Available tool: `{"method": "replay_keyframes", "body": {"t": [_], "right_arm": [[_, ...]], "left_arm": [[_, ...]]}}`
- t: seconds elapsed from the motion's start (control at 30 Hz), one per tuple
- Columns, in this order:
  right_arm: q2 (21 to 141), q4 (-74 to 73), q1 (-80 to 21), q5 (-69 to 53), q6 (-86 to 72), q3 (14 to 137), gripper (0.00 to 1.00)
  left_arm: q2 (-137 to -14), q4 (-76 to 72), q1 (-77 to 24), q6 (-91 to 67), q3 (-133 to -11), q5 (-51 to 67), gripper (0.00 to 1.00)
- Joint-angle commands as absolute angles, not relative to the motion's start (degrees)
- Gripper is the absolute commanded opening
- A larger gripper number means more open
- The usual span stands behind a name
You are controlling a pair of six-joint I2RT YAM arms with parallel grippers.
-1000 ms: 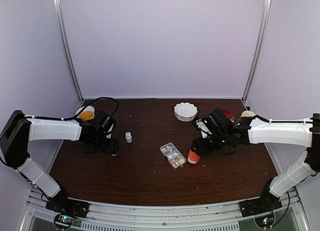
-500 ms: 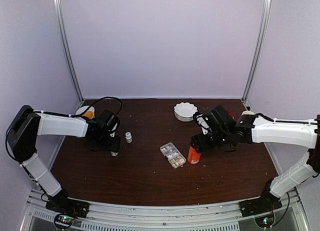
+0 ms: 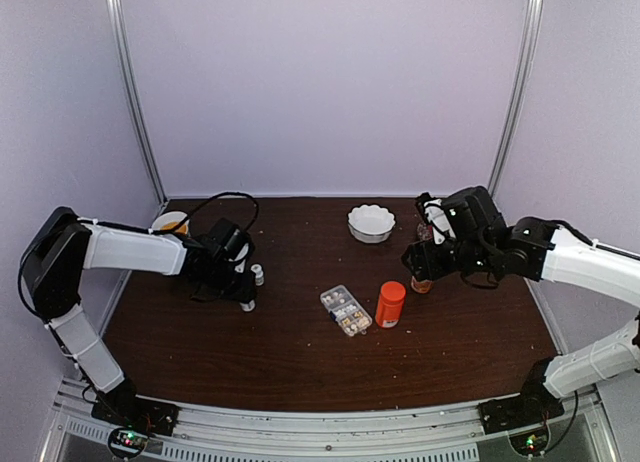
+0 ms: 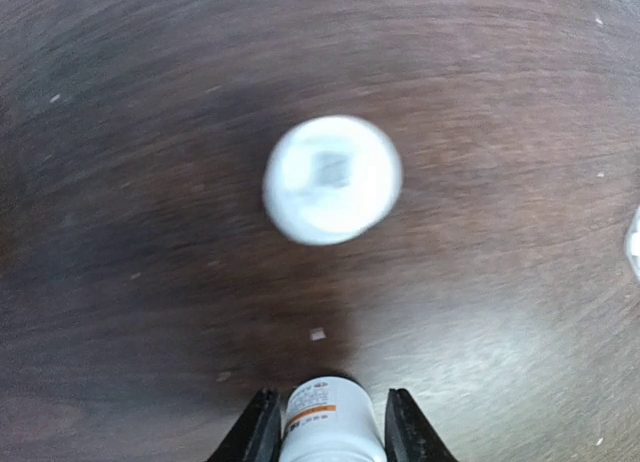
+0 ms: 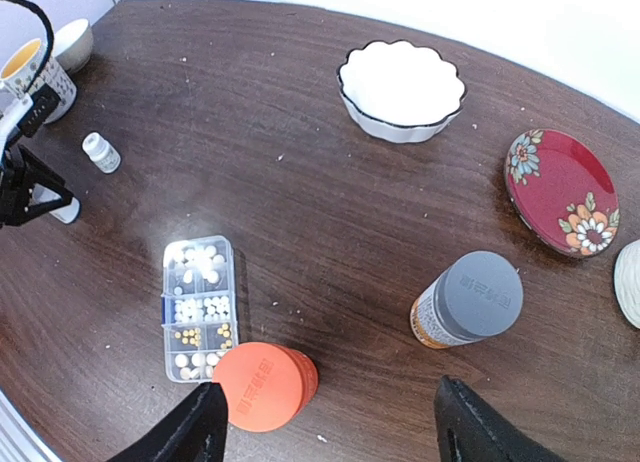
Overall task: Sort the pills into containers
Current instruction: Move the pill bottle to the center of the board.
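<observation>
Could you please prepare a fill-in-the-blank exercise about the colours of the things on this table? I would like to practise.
1. The wide cap right beside the pill organizer is ___.
2. The flowered plate is mostly ___.
3. The small bottle between the fingers of the left end effector is ___.
4. The labelled bottle near the plate has a ___ cap.

Missing words: orange; red; white; grey.
</observation>
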State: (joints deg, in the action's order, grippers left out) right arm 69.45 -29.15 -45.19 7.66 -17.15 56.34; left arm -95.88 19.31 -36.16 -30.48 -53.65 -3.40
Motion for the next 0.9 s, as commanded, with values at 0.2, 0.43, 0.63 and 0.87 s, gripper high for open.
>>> {"method": "replay_keyframes", "body": {"t": [0.2,0.43,0.63,0.87], "right_arm": [[64.32,-28.59,-43.09,10.11,-17.51,51.7,0.74],[59.32,-26.28,-41.07,11.69,-17.49,46.85,0.76],[53.38,-22.12,-38.91,13.3,-16.06,43.03,0.8],[48.48,-18.22,-38.14,14.85,-13.96,40.21,0.85]], "left_arm": [[-106.86,19.33,-46.76,-32.81,-68.27,-5.07,0.27],[-111.85,20.58,-49.21,-32.61,-74.05,-4.93,0.45],[-110.4,21.6,-49.56,-32.22,-74.61,-3.59,0.83],[-101.46,26.33,-49.3,-30.95,-75.1,-9.26,0.93]]}}
